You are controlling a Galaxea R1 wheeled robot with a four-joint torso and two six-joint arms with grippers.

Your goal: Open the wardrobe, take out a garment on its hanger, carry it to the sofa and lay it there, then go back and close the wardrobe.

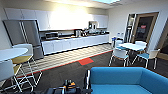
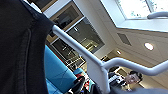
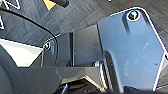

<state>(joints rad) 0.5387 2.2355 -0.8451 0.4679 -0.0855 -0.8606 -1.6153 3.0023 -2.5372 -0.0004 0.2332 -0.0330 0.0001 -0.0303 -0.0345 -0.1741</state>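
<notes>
Here, black garment [image 2: 20, 50], white hanger [image 2: 97, 67]

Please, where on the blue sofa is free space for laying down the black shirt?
The sofa seat is bare between its rounded back and left arm. Dark carpet before it is open. Crowded: the white chairs around the small table, at right.

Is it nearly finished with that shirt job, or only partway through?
Partway, it seems. The black garment on its white hanger shows close to the left wrist camera, so it looks already out of the wardrobe. The blue sofa lies right ahead, its seat bare. Still left: laying the garment there, then returning to close the wardrobe.
</notes>
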